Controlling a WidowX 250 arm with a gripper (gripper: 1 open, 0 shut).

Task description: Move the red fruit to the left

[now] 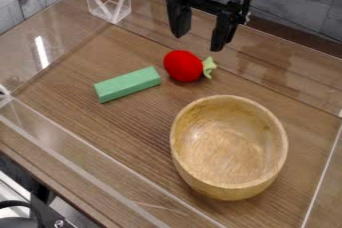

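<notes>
The red fruit (185, 66), small, round and matte with a green leafy stem on its right side, lies on the wooden table near the middle back. My black gripper (199, 35) hangs just above and slightly behind it, pointing straight down. Its two fingers (177, 20) stand apart and open, with nothing between them. The fruit is not touched.
A green rectangular block (127, 85) lies to the left of the fruit. A large wooden bowl (229, 144) stands at the front right. Clear plastic walls (54, 42) ring the table surface, with a clear bracket (107, 5) at the back left.
</notes>
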